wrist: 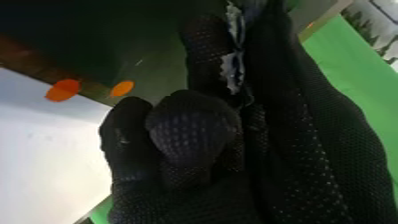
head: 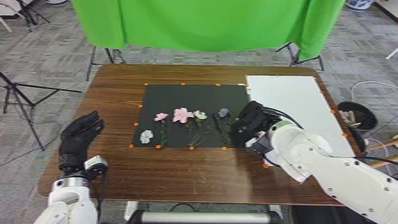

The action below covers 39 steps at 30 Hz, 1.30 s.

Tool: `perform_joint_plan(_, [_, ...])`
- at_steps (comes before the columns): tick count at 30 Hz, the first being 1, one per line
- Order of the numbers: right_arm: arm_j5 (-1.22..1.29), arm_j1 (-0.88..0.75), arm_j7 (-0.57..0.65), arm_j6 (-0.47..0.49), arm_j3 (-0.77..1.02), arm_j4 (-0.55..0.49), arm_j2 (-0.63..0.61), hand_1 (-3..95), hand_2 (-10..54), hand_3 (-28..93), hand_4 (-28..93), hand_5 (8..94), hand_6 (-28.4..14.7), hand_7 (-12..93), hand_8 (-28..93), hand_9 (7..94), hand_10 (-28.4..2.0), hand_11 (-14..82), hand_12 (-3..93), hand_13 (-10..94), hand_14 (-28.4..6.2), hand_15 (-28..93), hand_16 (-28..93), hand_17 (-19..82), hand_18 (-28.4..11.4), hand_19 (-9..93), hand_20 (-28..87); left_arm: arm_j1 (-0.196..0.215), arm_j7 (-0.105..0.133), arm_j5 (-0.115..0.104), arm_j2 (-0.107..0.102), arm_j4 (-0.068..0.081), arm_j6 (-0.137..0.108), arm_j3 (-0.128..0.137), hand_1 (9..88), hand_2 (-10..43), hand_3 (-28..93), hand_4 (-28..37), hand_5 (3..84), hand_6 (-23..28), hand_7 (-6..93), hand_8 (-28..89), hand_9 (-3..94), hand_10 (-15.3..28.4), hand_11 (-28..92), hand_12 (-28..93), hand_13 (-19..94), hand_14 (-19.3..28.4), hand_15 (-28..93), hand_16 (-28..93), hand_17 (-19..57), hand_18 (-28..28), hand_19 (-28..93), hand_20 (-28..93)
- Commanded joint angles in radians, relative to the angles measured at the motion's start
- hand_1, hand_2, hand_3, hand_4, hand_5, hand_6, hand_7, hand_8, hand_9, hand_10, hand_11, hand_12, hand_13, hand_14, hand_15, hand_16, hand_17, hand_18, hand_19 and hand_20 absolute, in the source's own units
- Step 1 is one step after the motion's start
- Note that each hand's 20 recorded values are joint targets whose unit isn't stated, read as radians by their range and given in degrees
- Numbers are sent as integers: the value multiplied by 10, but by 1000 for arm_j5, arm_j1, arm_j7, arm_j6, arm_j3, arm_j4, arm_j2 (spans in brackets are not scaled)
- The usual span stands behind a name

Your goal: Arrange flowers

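around the right robot hand spreads the brown counter. just to its left lies the black mat, its edge partly beneath the hand; beside and beyond it lies the white board. well apart on its left, the left robot hand waits with its fingers loosely extended.

also left of the right robot hand, the flowers lie on the mat: the muted purple flower closest, then the cream flower, the large pink flower, the small pink flower and, farthest off, the white flower. the right robot hand's fingers are pressed together, pinching a grey ruffled piece, likely a petal or leaf edge.

the step seems to be placing or picking up a flower. done well, it wants a light squeeze, the stem kept level and a low release, clear of the neighbouring stems; too tight a pinch could crease the ruffle. smallest are the orange dots along the mat's edge. no label or lettering can be made out on any of it.
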<state>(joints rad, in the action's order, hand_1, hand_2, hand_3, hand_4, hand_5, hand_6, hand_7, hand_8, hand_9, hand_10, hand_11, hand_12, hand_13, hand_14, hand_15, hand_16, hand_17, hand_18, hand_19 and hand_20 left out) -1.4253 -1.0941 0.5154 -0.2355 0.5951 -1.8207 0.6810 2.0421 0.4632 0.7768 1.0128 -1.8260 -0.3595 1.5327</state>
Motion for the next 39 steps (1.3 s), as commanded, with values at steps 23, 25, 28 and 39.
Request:
perform_joint_plan(23, [-71,-54,12,322,210,-30,-42,358,-95,662,-167,495,-14,126,-78,502,-191,71,200,736,-113,633,296,479,-202,915,485,15,-15,17,2,-8,16,6,553,-66,697,-94,499,-6,295,-128,405,101,259,105,388,125,240,-20,147,107,155,237])
perform_joint_plan(25, [-81,-79,-5,351,265,-36,-45,341,-95,661,-166,456,-22,111,-71,450,-199,56,202,689,-141,629,284,430,-223,883,485,18,-14,36,3,-8,12,5,553,-66,696,-94,499,-6,294,-128,405,101,258,105,388,125,240,-19,147,106,151,234])
perform_joint_plan(28, [-109,-196,-70,242,390,-69,-60,300,-95,676,-172,403,-40,97,-64,373,-201,36,204,557,-189,521,228,288,-248,727,463,10,-16,75,1,-6,24,3,554,-68,697,-94,497,-7,293,-128,405,101,257,106,390,125,240,-19,148,105,149,232])
perform_joint_plan(39, [333,-736,-625,192,986,-152,307,72,-95,662,-275,239,-22,23,-53,234,-149,-20,107,139,-136,-63,217,30,-111,35,211,-56,79,188,3,-19,-19,-13,571,-74,686,-95,429,-8,262,-124,384,106,269,105,364,105,207,-23,243,92,274,343])
